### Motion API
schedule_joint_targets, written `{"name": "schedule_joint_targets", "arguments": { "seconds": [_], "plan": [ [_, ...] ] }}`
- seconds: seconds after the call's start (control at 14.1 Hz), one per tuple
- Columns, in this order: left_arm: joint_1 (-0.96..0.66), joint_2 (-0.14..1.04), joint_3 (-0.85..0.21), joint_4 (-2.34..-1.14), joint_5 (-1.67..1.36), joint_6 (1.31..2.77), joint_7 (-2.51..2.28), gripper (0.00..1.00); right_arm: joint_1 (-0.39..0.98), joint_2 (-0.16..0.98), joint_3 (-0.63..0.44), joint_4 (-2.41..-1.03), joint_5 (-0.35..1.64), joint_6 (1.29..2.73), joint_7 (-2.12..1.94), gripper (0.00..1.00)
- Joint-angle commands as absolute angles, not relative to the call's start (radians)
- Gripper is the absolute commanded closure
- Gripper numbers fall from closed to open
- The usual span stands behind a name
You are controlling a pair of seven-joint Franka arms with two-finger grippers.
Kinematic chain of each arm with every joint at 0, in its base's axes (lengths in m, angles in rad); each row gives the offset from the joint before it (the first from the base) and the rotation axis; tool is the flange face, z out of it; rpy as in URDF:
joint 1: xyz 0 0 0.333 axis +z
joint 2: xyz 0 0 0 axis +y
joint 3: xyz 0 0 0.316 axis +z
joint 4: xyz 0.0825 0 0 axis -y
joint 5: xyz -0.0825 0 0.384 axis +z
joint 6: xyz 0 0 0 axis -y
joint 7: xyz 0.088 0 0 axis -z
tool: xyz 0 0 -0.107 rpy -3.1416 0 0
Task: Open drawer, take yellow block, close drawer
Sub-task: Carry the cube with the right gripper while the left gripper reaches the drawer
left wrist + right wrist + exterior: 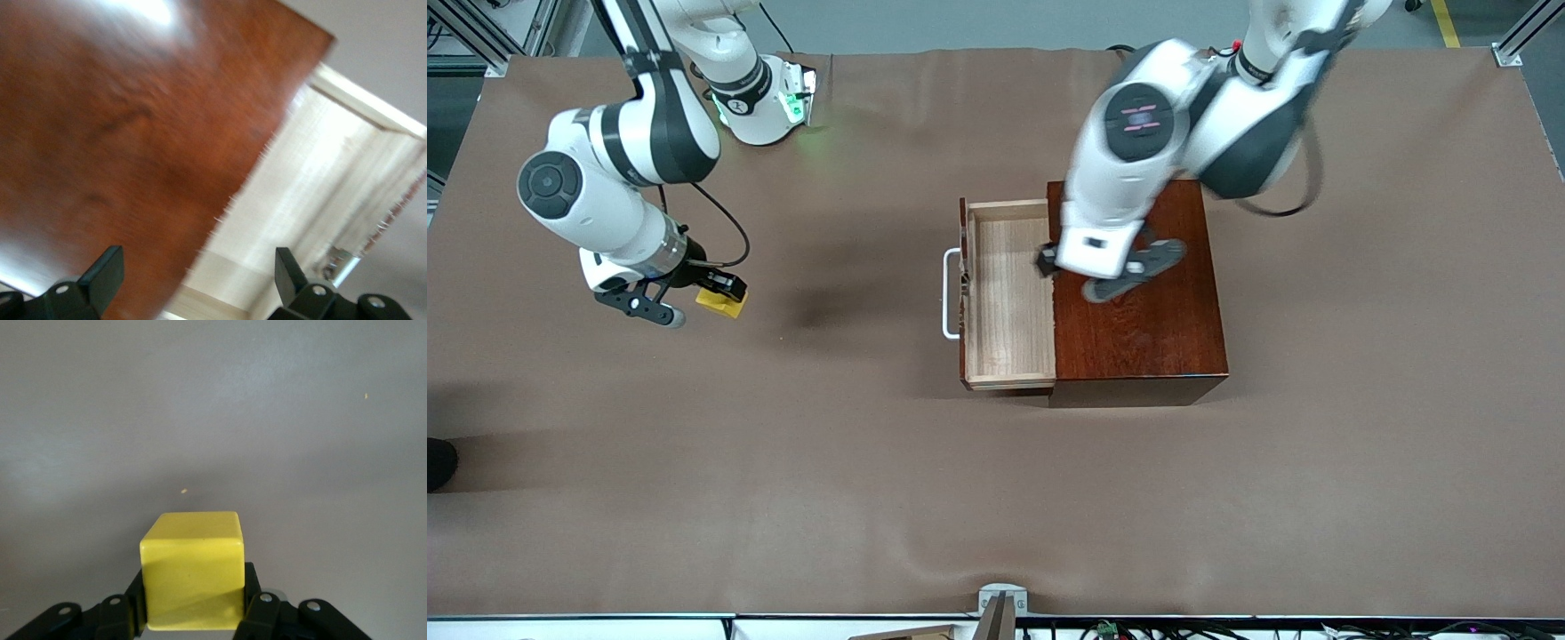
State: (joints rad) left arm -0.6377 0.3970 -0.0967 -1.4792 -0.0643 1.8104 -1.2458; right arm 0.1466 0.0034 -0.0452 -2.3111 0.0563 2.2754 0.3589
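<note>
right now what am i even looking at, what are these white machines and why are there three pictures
These are two white robot arms bolted to a table with a brown cover. The wide picture comes from a high camera facing them. The other two come from small cameras on each arm's wrist, looking down past its claw.

On the table stands a dark reddish wooden box with its pale wooden drawer pulled out toward the right arm's end. The drawer has a white handle and looks empty.

The right claw hangs over bare table at the right arm's end, shut on a small yellow block; its wrist picture shows the block close up between the fingers. The left claw is open and holds nothing. It is over the box top, at the edge where the drawer comes out.
</note>
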Motion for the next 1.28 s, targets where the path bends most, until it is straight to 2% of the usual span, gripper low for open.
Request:
{"name": "schedule_joint_targets", "arguments": {
  "seconds": [0.0,0.43,0.78,1.07,1.14,1.21],
  "plan": [
    [-0.718,0.517,-0.078,-1.327,-0.029,1.819,-1.369,0.00,0.095,0.029,-0.025,-2.387,0.067,2.411,0.237,1.00],
    [-0.784,0.568,-0.078,-1.310,0.018,2.098,-1.618,0.00,0.078,0.238,-0.021,-2.379,0.071,2.655,0.143,1.00],
    [-0.822,0.601,-0.074,-1.298,0.018,2.134,-1.885,0.00,0.067,0.294,-0.017,-2.379,0.098,2.657,0.118,1.00],
    [-0.839,0.632,-0.072,-1.295,0.015,2.151,-2.156,0.00,0.078,0.298,-0.006,-2.379,0.098,2.655,0.097,1.00],
    [-0.842,0.641,-0.072,-1.295,0.015,2.167,-2.195,0.00,0.078,0.301,0.001,-2.378,0.098,2.655,0.097,0.91],
    [-0.844,0.650,-0.072,-1.295,0.015,2.189,-2.239,0.00,0.078,0.304,0.008,-2.376,0.098,2.655,0.097,0.88]
  ]
}}
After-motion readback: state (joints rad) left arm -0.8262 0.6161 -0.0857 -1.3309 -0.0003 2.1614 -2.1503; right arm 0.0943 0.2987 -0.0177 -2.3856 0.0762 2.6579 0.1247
